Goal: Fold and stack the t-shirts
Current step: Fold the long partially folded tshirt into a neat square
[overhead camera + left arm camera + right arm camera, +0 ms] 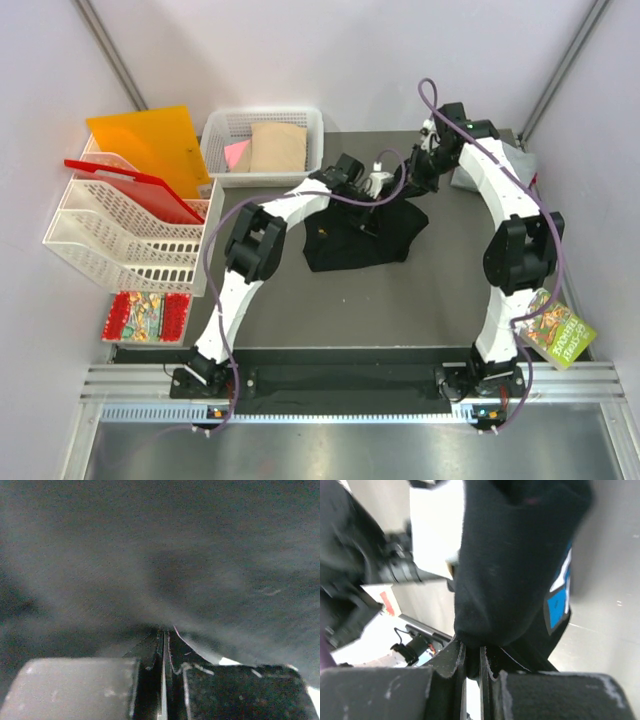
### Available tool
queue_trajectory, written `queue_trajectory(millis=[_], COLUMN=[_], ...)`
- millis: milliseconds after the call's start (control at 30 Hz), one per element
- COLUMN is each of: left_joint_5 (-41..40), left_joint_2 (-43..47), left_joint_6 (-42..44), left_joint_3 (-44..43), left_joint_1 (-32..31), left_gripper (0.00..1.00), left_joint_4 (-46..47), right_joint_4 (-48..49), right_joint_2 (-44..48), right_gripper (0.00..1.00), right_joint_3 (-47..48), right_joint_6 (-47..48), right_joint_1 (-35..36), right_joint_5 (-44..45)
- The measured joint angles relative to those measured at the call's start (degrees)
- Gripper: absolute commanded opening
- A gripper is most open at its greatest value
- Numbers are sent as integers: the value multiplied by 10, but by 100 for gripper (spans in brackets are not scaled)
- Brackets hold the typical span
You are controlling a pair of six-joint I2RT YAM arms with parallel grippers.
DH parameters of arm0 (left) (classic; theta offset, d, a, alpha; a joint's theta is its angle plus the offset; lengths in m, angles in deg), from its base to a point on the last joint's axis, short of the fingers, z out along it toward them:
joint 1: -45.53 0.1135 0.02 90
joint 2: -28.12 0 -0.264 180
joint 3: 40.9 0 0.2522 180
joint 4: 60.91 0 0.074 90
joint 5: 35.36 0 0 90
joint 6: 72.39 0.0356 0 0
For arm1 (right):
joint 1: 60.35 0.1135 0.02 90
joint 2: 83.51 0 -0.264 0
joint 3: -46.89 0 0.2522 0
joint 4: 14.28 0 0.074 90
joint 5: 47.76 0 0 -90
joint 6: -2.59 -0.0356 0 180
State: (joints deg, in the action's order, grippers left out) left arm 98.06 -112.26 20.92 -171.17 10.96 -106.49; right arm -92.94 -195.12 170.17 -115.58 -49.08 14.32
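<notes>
The t-shirt (350, 245) lies before the basket (312, 150), right of the trays (130, 235).

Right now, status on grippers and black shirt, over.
Left gripper shut on large black cloth t-shirt. Right gripper shut on same shirt. Nothing blocking seen.

Robot lab cell: white walls (300, 50), aluminium base rail (130, 385).

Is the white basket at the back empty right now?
No: the white basket holds a tan shirt with a pink one beside it.
</notes>
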Motion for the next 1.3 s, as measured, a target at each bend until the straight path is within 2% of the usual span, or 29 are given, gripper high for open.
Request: queue_trajectory(millis=[133,333,567,733,1033,1167,1300], left_joint_5=[5,-17,-25,-13,-7,-10,-18], left_joint_2=[12,74,144,158,157,157,158], left_joint_6=[66,199,256,256,257,265,270], left_joint_3=[-14,-49,-49,-49,-65,-61,-33], left_joint_1=[48,152,235,223,177,184,188], left_gripper=[0,0,0,0,0,0,0], left_joint_4=[-81,-250,-331,-347,-368,-374,-374], right_joint_4=[-1,-13,-42,-61,-87,-91,-100], right_joint_2=[-7,-35,-46,-45,-28,-28,-29], right_gripper=[0,0,0,0,0,0,0], right_joint_3=[2,27,43,40,15,16,37], right_joint_6=[0,6,31,48,67,71,71], right_joint_1=[9,19,25,-5,-112,-111,-75], right_joint_5=[-9,-8,21,65,151,166,176])
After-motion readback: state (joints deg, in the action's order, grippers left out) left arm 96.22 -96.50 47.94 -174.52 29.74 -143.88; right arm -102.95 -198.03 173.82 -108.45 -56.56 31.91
